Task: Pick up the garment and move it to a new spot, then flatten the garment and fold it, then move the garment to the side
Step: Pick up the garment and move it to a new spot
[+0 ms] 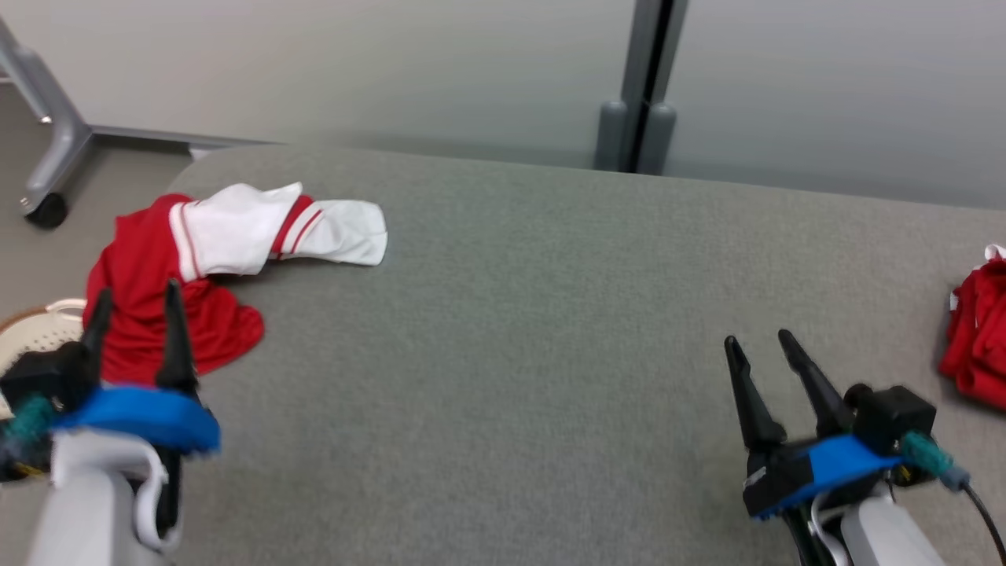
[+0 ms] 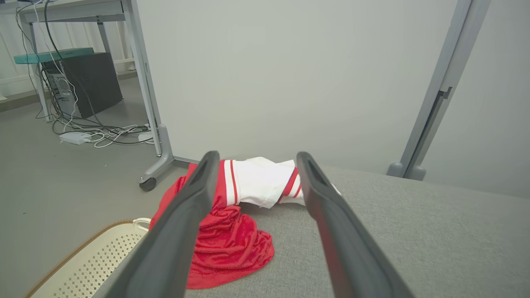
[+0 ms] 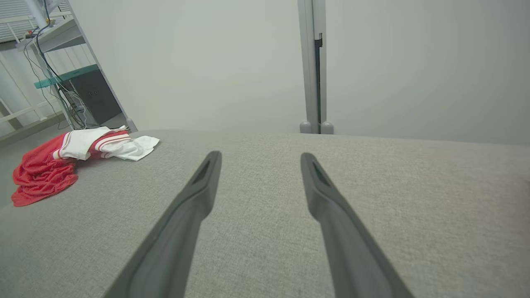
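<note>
The red and white jersey (image 1: 169, 267) is seen crumpled at the far left corner of the grey table (image 1: 511, 314), with its red part draped over the left edge. The left claw (image 1: 137, 291) is held wide open and empty near it, fingers pointed at the cloth. The right claw (image 1: 758, 338) is likewise spread open, with nothing gripped, above bare table. A second red garment (image 1: 978, 338) is seen at the right edge, and a white perforated basket (image 1: 39, 334) below the left edge.

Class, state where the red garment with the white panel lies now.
In the head view the garment lies crumpled at the table's far left corner, just beyond the left gripper.
</note>
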### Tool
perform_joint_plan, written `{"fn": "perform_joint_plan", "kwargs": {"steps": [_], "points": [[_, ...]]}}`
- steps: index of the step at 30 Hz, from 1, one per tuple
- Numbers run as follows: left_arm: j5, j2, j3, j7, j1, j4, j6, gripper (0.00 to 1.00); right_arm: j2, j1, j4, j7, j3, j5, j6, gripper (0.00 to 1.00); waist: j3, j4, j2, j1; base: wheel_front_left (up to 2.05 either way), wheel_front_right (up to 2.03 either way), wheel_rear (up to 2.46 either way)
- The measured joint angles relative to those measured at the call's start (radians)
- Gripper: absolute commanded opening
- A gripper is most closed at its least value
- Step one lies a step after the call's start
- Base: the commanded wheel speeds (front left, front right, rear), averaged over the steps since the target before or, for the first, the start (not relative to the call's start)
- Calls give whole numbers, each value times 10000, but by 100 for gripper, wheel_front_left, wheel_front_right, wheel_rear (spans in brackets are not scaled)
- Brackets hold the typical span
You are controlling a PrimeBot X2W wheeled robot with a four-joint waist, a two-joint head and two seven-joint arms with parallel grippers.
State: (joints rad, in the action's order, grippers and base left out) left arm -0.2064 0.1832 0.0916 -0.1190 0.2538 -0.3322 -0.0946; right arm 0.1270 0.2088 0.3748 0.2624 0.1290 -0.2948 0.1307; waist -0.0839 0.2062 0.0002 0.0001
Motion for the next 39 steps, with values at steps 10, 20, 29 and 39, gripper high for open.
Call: {"fn": "perform_joint_plan", "kwargs": {"steps": [10,20,29,39], "points": [[-980,1313,972,1429,2322,-1522,-44,100,196,915,-330,-2,59,-4,0,100,-1775,-1168,1,2,0,0,0],[-1638,2366,1258,2355,4474,-3806,-169,100,270,1653,-662,-2,31,-10,0,100,-3234,-2191,3,1,0,0,0],[-1680,3068,1210,2665,5444,-5737,-134,100,161,1915,-803,-2,-12,-2,0,100,-3889,-2908,1,0,0,0,0],[-1526,3287,913,2337,5697,-7012,-35,0,65,1871,-702,0,-71,15,0,100,-3501,-2975,-1,-1,0,0,0]]}}
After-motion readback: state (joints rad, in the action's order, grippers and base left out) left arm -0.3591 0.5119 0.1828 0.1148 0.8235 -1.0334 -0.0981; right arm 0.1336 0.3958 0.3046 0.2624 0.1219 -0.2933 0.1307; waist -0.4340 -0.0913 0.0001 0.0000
